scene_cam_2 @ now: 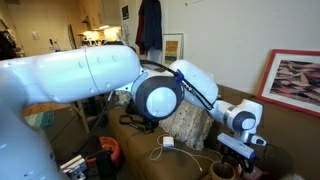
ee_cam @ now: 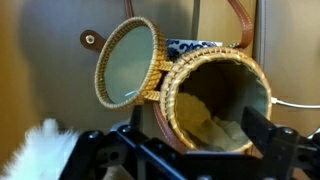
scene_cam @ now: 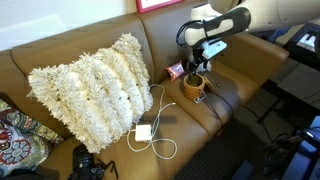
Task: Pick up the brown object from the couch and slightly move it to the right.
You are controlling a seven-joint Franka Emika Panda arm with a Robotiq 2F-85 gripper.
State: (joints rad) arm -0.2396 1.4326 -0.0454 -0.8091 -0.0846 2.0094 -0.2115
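Note:
The brown object is a small woven pot (scene_cam: 193,87) with a round lid hinged open to one side (ee_cam: 128,62). It stands on the seat of the caramel leather couch (scene_cam: 90,35) near its right end. My gripper (scene_cam: 203,66) hangs just above it. In the wrist view the pot (ee_cam: 215,100) fills the middle, with crumpled tan material inside, and my gripper (ee_cam: 205,125) has its fingers spread, one on each side of the pot's rim. In an exterior view the pot (scene_cam_2: 222,172) shows just under my gripper (scene_cam_2: 238,155).
A large white fluffy pillow (scene_cam: 95,85) takes up the couch's middle. A white charger with a looping cable (scene_cam: 143,132) lies in front of it. A small patterned square (scene_cam: 175,71) lies just behind the pot. A black camera (scene_cam: 88,163) and a patterned cushion (scene_cam: 15,135) are at the left.

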